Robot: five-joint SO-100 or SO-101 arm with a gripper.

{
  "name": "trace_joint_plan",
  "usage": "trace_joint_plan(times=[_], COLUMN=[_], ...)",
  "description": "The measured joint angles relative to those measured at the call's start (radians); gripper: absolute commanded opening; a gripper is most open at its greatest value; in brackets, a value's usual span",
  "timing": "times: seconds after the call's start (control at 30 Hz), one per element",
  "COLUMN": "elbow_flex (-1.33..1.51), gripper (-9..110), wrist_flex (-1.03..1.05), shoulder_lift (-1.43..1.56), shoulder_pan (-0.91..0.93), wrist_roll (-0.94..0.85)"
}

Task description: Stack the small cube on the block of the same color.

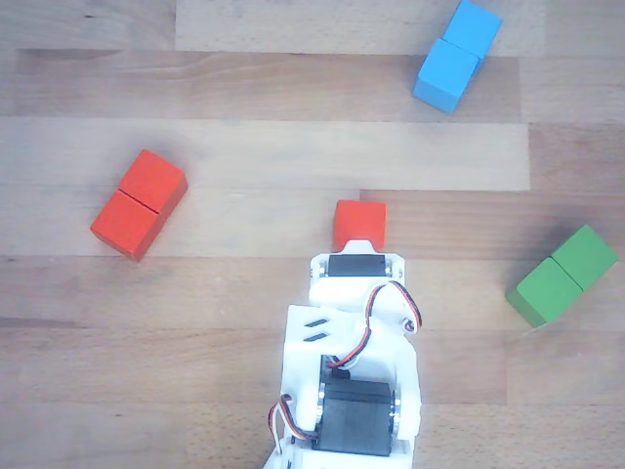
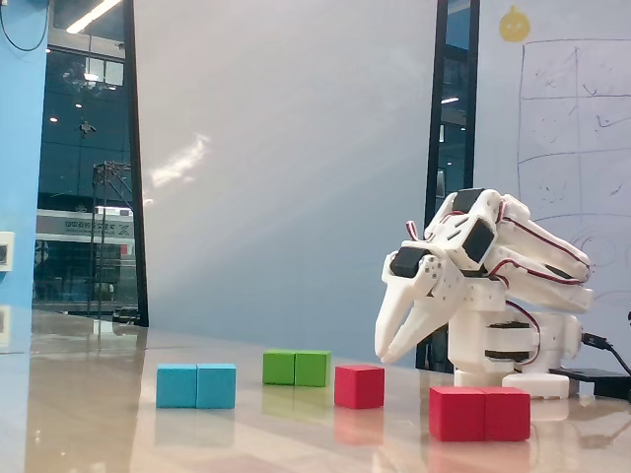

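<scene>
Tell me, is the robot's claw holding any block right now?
No, nothing is held. In the fixed view the gripper hangs empty above the table, its fingers nearly together, beside the small cube, which sits on the table untouched.

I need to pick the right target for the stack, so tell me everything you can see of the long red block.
The long red block is a red-orange oblong, matte, with a seam across its middle like two joined cubes. It lies flat on the wooden table, diagonal in the other view, left of the arm. Nothing touches or sits on it; the small red cube lies apart from it.
</scene>
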Motion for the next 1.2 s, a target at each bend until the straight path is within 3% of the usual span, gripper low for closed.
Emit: trace_joint_plan(times=[0.33,0.97,1.2], elbow_flex=[-0.075,-0.985,-1.131], gripper=[0,0,1], wrist_flex=[0.000,0.014,0.014], shoulder_lift=[-0.075,-1.020,-1.215], shoulder_pan=[0.005,0.005,0.005], wrist_roll=[0.002,-0.006,-0.006])
